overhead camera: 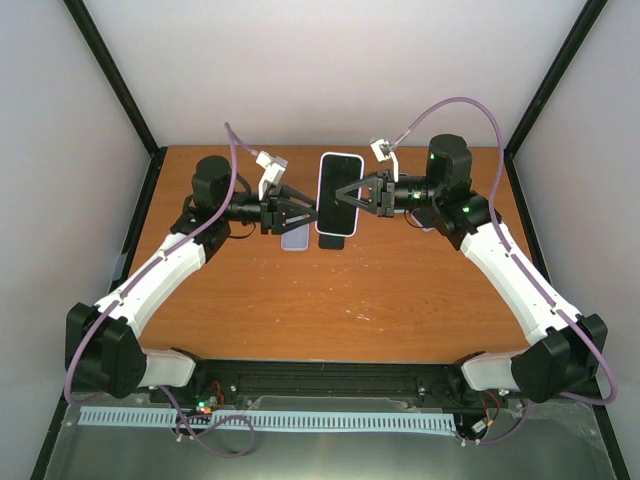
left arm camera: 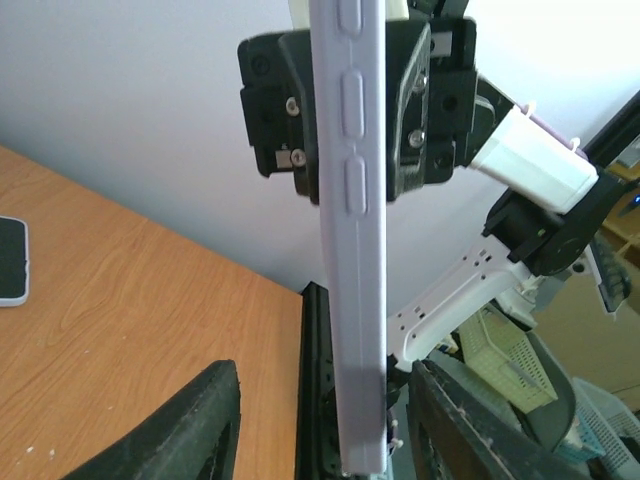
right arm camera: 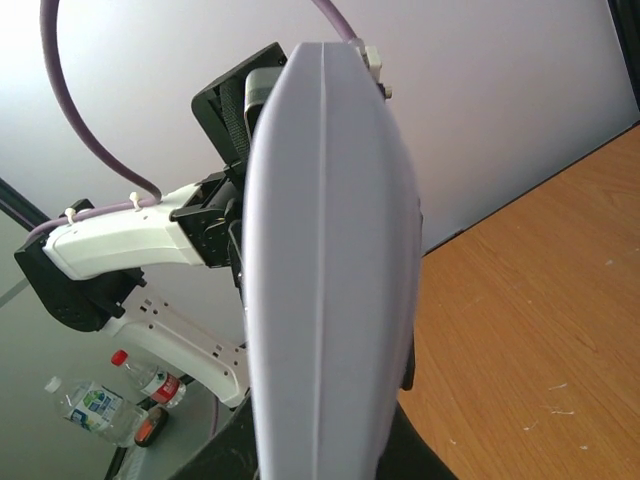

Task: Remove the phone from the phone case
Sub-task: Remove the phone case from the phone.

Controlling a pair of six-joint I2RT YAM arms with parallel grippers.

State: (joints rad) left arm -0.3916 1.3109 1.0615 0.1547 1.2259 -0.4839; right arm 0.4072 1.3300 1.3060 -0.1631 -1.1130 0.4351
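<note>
Lilac phone case (overhead camera: 336, 172) with a dark screen facing the top camera is hanging in the air over the table's (overhead camera: 400, 290) far half. Its long axis runs away from the arm bases. My right gripper (overhead camera: 352, 196) is clamped on its edge, and my left gripper (overhead camera: 310, 212) sits spread apart just beside it.

A brown wooden bench (overhead camera: 330, 300) stands enclosed by pale walls (overhead camera: 340, 60) set in black frame posts (overhead camera: 115, 75). Beyond it, plastic bottles (right arm camera: 90, 402) and stacked baskets (left arm camera: 500, 352) sit in soft, even light.
</note>
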